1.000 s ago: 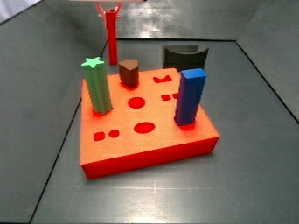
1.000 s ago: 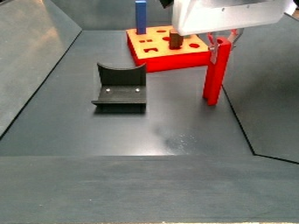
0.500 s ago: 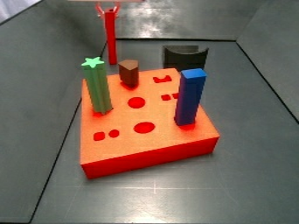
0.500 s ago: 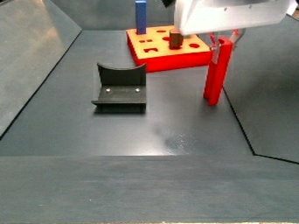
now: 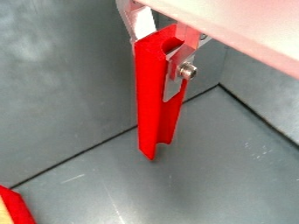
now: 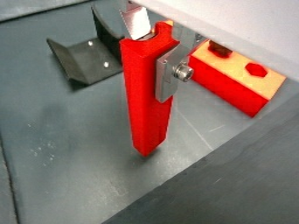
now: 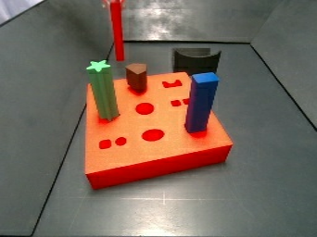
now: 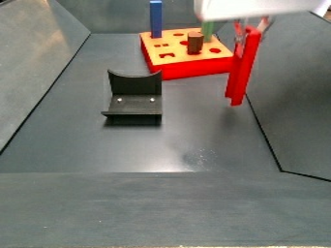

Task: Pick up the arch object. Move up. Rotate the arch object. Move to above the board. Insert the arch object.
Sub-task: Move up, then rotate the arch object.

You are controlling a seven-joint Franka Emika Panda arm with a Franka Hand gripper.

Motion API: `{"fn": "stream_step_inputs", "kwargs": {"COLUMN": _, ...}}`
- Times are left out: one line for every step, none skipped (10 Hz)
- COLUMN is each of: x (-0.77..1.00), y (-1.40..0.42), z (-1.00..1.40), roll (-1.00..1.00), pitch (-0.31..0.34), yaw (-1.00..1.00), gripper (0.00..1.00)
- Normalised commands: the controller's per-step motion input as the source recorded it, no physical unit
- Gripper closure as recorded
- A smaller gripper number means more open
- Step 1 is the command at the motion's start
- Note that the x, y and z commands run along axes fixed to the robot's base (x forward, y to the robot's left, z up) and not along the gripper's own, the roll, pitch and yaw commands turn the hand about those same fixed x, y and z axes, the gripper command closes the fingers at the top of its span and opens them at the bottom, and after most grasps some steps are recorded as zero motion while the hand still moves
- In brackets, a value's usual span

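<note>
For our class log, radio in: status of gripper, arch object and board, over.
Gripper shut on arch object, beyond the board in a side view. Arch object upright, clear of floor. Board holds green, brown and blue pegs; nothing blocking.

both wrist views look down the gripper [image 6: 156, 54]; side views face oppositely.

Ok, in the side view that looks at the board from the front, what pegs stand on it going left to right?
Green star-topped peg → dark brown peg → blue square pillar, all on the board. Behind them, the arch object hangs in the gripper at the picture's top edge, roughly between the first two.
</note>
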Motion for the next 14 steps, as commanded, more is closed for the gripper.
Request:
{"fn": "stream_step_inputs", "kwargs": {"x": 0.00, "y": 0.03, "z": 0.48, "roll": 0.05, "pitch": 0.053, "yaw": -0.02, "gripper": 1.00}}
{"fn": "stream_step_inputs", "kwargs": {"x": 0.00, "y": 0.03, "z": 0.28, "roll": 0.06, "pitch": 0.070, "yaw": -0.01, "gripper": 1.00}}
{"fn": "stream_step_inputs", "kwargs": {"x": 0.92, "y": -0.38, "z": 1.00, "roll": 0.00, "pitch": 0.000, "yaw": 0.00, "gripper": 1.00}}
{"fn": "stream_step_inputs", "kwargs": {"x": 0.97, "y": -0.41, "z": 0.95, "roll": 0.00, "pitch": 0.045, "yaw": 0.01, "gripper": 1.00}}
{"fn": "stream_step_inputs", "kwargs": {"x": 0.88, "y": -0.32, "z": 0.84, "roll": -0.01, "pitch": 0.080, "yaw": 0.02, "gripper": 1.00}}
{"fn": "stream_step_inputs", "kwargs": {"x": 0.68, "y": -0.14, "z": 0.60, "roll": -0.04, "pitch": 0.102, "yaw": 0.02, "gripper": 1.00}}
{"fn": "stream_step_inputs", "kwargs": {"x": 0.53, "y": -0.08, "z": 0.40, "roll": -0.06, "pitch": 0.109, "yaw": 0.02, "gripper": 1.00}}
{"fn": "stream_step_inputs", "kwargs": {"x": 0.34, "y": -0.05, "z": 0.13, "roll": -0.06, "pitch": 0.116, "yaw": 0.02, "gripper": 1.00}}
{"fn": "stream_step_inputs", "kwargs": {"x": 0.27, "y": -0.04, "z": 0.04, "roll": -0.06, "pitch": 0.109, "yaw": 0.02, "gripper": 1.00}}
{"fn": "stream_step_inputs", "kwargs": {"x": 0.00, "y": 0.00, "z": 0.00, "roll": -0.09, "pitch": 0.007, "yaw": -0.23, "gripper": 1.00}}
{"fn": "stream_step_inputs", "kwargs": {"x": -0.10, "y": 0.01, "z": 0.00, "roll": -0.09, "pitch": 0.006, "yaw": -0.23, "gripper": 1.00}}
{"fn": "stream_step_inputs", "kwargs": {"x": 0.07, "y": 0.00, "z": 0.00, "roll": -0.09, "pitch": -0.020, "yaw": -0.57, "gripper": 1.00}}
{"fn": "stream_step_inputs", "kwargs": {"x": 0.10, "y": -0.01, "z": 0.00, "roll": -0.09, "pitch": -0.024, "yaw": -0.50, "gripper": 1.00}}
{"fn": "stream_step_inputs", "kwargs": {"x": 0.09, "y": -0.01, "z": -0.02, "roll": -0.09, "pitch": -0.010, "yaw": -0.32, "gripper": 1.00}}
